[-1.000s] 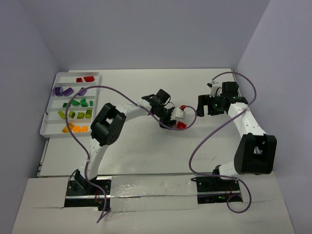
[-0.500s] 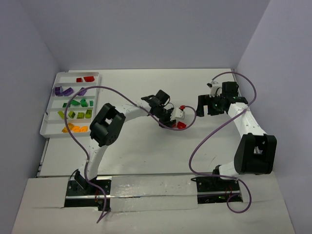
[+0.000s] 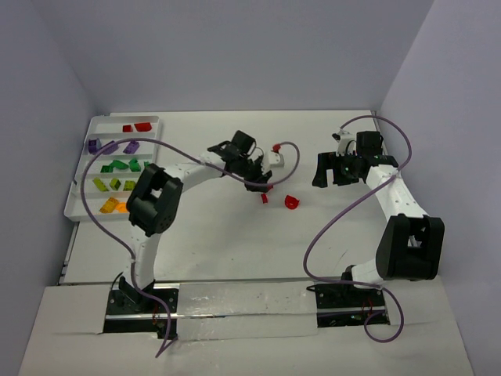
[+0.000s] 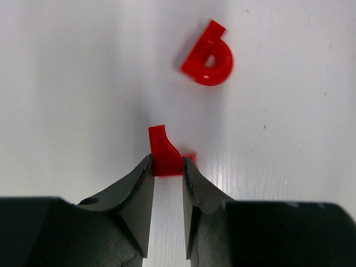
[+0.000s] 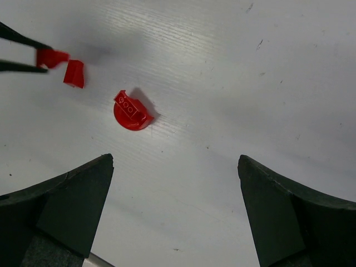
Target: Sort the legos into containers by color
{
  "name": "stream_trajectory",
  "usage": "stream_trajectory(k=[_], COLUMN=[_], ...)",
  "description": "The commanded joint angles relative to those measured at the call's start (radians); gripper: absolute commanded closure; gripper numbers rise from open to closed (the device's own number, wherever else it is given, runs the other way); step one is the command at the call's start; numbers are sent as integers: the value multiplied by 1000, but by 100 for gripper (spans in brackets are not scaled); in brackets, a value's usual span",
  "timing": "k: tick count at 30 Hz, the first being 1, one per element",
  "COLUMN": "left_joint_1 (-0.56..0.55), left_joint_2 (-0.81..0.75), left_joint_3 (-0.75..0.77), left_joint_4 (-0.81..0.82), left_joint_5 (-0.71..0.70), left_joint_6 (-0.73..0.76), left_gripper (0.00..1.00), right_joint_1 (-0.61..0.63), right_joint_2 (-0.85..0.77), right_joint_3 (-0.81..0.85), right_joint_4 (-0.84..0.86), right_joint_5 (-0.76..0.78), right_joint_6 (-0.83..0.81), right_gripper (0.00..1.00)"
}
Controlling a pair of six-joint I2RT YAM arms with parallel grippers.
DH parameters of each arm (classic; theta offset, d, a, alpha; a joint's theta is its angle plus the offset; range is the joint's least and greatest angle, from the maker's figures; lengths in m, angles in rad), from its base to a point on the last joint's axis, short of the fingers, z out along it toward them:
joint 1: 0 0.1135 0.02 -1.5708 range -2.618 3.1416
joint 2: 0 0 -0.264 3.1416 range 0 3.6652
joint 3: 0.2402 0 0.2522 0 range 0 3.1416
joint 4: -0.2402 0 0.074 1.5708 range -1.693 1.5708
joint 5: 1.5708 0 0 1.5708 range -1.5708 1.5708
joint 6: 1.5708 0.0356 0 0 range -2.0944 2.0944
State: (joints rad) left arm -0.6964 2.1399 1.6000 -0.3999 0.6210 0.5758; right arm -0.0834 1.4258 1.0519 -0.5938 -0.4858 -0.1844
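**Operator:** What does the overhead view supply that the wrist views do not?

**Technician:** The whole surface, with the tray at its far-left corner. The sorted bricks lie in rows by color: red in the far compartment, then purple, dark green and lime, with orange nearest. Neither wrist view shows the tray.

**Operator:** What is the state of each pincer?

**Technician:** The right pincer is spread wide with nothing between its fingers. It sits between the middle of the surface and the right edge. The left pincer, near the middle of the surface, is clamped on a red brick. Its own wrist view shows both fingers pressing the sides of that brick.

**Operator:** What remains unsorted?

**Technician:** A round red piece lies apart from both pincers, on the right pincer's side of the held brick. The right wrist view shows a row of studs on it. A second red brick lies just beside the held one. It is fully visible in the right wrist view, but in the left wrist view it is only a sliver behind one finger. I cannot tell whether the held brick is off the surface.
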Motion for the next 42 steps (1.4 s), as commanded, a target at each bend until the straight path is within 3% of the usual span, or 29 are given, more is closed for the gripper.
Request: stream_trajectory(k=[1, 7, 13, 15, 19, 24, 29, 42], left_joint_1=[120, 360, 627, 754, 904, 982, 1011, 1026], left_joint_2=[-171, -277, -243, -183, -56, 110, 167, 317], left_joint_3=[-15, -47, 15, 93, 295, 478, 475, 567], left_joint_4=[87, 104, 58, 58, 53, 76, 171, 206], left_joint_5=[104, 194, 107, 67, -45, -137, -206, -271], left_joint_6=[-165, -274, -305, -346, -415, -489, -522, -515], left_gripper=[76, 78, 80, 80, 80, 81, 80, 75], right_joint_1=[-4, 1, 25, 34, 36, 39, 38, 37], right_joint_2=[-21, -1, 12, 24, 44, 57, 58, 58], right_joint_3=[23, 35, 42, 46, 53, 56, 52, 46], right_joint_4=[19, 37, 50, 55, 58, 60, 61, 57], right_joint_5=[-30, -52, -54, -55, -62, -61, -54, -45], right_joint_6=[0, 14, 19, 20, 22, 22, 23, 16], right_gripper=[0, 0, 0, 0, 0, 0, 0, 0])
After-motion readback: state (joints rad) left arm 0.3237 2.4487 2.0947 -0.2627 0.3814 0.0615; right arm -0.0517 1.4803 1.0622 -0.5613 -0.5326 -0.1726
